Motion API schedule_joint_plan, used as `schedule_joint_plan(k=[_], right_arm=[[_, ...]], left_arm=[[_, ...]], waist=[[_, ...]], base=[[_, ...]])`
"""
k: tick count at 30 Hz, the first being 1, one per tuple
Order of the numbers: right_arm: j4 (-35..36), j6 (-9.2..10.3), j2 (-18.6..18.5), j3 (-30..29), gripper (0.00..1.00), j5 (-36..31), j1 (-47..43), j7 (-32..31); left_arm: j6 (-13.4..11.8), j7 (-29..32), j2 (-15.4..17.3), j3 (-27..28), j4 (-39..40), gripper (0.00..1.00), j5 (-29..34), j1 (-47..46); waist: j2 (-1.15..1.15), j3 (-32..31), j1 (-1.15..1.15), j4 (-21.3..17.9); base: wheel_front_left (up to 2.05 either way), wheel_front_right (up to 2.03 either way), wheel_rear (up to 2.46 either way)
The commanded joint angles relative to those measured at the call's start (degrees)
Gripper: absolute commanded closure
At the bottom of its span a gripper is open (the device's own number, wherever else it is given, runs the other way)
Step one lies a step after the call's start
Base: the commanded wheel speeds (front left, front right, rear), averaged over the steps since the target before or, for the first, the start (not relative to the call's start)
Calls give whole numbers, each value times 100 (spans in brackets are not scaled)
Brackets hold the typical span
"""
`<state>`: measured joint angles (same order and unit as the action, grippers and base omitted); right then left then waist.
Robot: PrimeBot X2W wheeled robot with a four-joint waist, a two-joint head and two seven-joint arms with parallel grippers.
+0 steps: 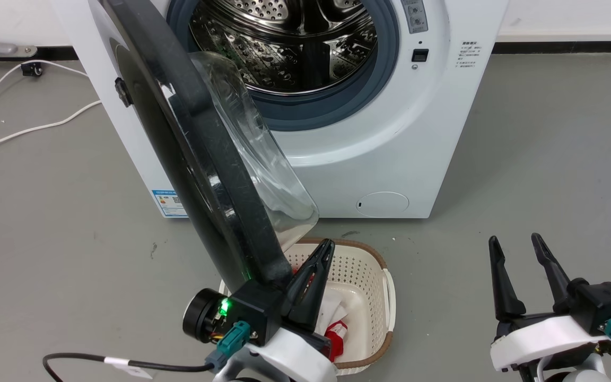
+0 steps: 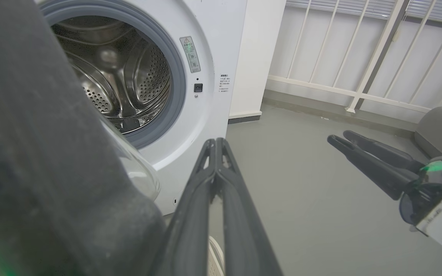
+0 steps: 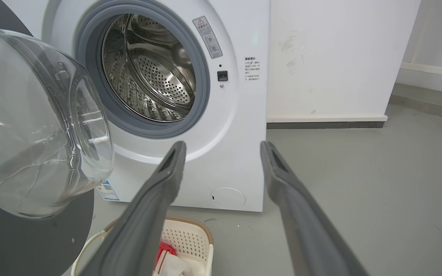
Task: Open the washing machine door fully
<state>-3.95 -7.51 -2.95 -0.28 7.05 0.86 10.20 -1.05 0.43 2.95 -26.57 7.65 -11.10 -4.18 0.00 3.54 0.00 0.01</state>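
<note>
Door (image 1: 210, 159) stands ajar beside closed left fingers (image 1: 311, 276); right fingers (image 1: 503, 281) spread, empty.

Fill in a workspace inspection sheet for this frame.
Surface: grey floor, a few marks.
Job's things: washing machine door swung well out, steel drum exposed.
Clutter: basket holding clothes under the door's edge.
Grippers: left gripper shut beside the door's rim; right gripper open, off to the side.
Cables: white cables on the floor; black cable by the left wrist.
Surroundings: white wall, railing.
</note>
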Motion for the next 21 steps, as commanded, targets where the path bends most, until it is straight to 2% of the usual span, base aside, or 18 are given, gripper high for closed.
schedule_joint_plan(k=[1,11,21], right_arm=[[-21,3,14,11,0,22,10,-3],[-59,4,14,-40,0,56,-35,22],[-61,4,12,-112,0,60,-106,34]], left_arm=[[-94,39,61,87,11,100,31,53],[-509,231,221,276,617,100,15,746],[-842,374,397,461,1241,100,30,1338]], waist=[[0,-1,0,-4],[0,-19,0,161],[0,12,0,733]], base=[[0,0,0],[0,0,0],[0,0,0]])
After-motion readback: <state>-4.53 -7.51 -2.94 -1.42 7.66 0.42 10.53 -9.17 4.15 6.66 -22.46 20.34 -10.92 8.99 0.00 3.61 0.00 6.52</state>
